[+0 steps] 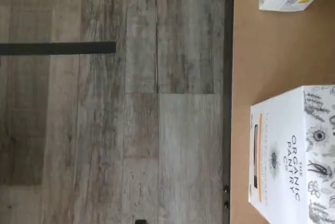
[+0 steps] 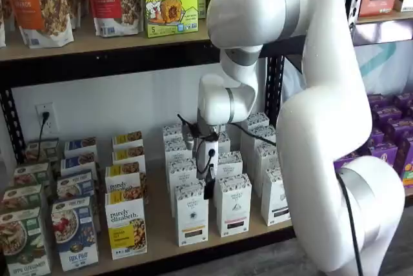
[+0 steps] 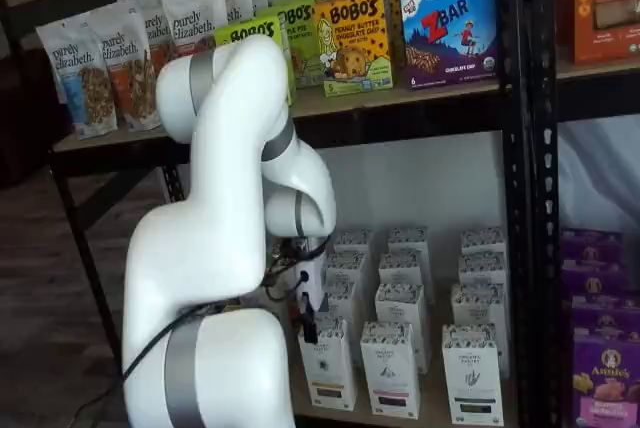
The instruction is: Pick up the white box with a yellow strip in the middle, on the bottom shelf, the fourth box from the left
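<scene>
Risk for you is the neighbour carton point(image 2: 233, 204): the white box point(image 2: 191, 212) stands just beside it at the front edge of the bottom shelf point(image 2: 161, 240). The gripper point(image 2: 208, 189) hangs above with fingers spread wide, so one finger can push the neighbour over.

Wrist view looks down; both shelf views face bottom shelf point(image 2: 161, 234).

The bottom shelf point(image 2: 155, 240) (tan wood) carries the white box point(image 2: 191, 215) among rowed cartons.
</scene>
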{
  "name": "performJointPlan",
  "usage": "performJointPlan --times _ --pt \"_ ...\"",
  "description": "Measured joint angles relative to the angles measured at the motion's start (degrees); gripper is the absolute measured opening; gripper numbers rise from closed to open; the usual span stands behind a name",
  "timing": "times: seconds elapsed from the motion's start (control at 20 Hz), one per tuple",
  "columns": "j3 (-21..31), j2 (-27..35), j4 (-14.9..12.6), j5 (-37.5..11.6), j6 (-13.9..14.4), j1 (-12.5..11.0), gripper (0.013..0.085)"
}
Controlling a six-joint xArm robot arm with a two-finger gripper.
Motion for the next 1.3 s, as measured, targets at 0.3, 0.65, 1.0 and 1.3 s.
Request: performJointPlan --times 0.3,0.65,1.0,1.3 --pt "-4.1 3.2 1.4 1.4 -1.0 0.1 0.085" --pt "-8.6 7.5 2.1 1.7 -0.9 0.9 0.085" --pt "-13.7 11.7 3.2 2.1 -1.1 1.5 0.085" --pt "-17.0 13.9 3.2 2.7 -0.9 1.6 0.085"
